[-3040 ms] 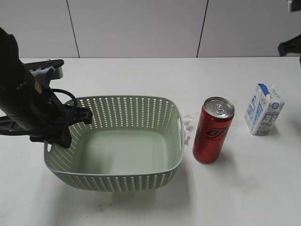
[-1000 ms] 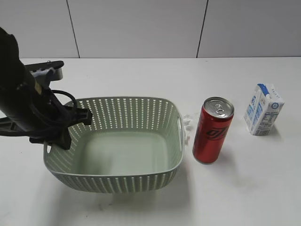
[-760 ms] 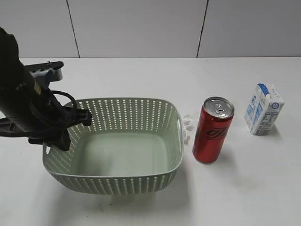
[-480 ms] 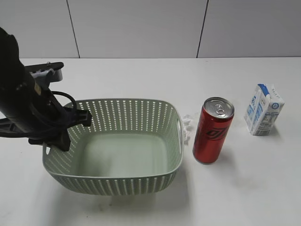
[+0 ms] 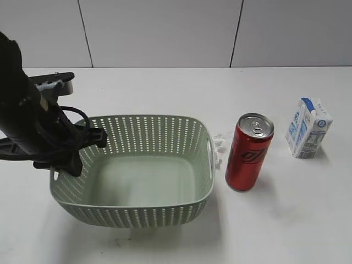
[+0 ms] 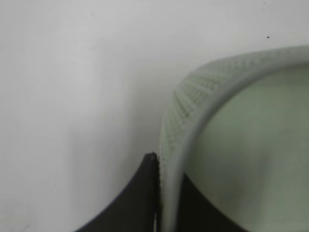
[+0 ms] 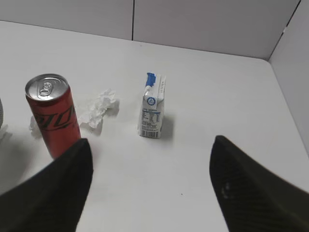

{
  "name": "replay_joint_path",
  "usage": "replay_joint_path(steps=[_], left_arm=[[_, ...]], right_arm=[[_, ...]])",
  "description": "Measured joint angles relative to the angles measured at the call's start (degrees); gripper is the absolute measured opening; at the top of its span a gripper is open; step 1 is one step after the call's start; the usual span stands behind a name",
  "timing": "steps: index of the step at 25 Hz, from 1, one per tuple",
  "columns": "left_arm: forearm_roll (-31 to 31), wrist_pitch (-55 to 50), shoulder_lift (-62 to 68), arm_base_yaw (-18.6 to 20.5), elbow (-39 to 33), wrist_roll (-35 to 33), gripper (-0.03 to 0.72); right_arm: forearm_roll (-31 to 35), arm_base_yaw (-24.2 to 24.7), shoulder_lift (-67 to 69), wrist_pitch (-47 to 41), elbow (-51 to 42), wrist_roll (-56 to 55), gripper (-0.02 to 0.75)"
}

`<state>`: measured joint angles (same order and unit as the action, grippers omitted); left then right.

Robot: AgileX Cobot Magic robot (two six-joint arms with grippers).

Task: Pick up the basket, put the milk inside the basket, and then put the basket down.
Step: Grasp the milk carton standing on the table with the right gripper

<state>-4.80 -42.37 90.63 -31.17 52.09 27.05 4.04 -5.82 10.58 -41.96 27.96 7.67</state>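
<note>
Sage-green plastic, slotted all round its walls: the rectangular basket (image 5: 135, 170) with rounded corners sits toward the front left of the white bench (image 5: 165, 88), and the left end effector (image 6: 161, 203) is clamped on its left rim. From the left wrist camera the dark fingers (image 6: 137, 198) pinch the pale green wall between them, closed tight on the basket (image 6: 231, 145). The black left arm (image 5: 30, 124) leans in from the left edge of the bench, over the basket's left handle side.

Over on the right side, the small white milk carton (image 5: 308, 127) with blue print and a gabled top stands upright near the right edge, well apart from the basket. Between the two stands a tall red soda can (image 5: 249, 152), just beside the basket's right wall. A crumpled white tissue (image 5: 220, 147) lies behind the can, near the basket's right handle.

The right end effector (image 7: 149, 193) hangs above, its two dark fingers (image 7: 251, 188) spread wide with nothing between them, the carton (image 7: 152, 107) and can (image 7: 52, 113) on the bench below
</note>
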Motion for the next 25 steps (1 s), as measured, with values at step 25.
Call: replay_joint_path(steps=[25], left_arm=[[-0.26,-1.26,0.06,0.00,0.00,-0.20,0.005]], right_arm=[[-0.64,0.00,78.98,2.55,34.64,-1.82,0.591]])
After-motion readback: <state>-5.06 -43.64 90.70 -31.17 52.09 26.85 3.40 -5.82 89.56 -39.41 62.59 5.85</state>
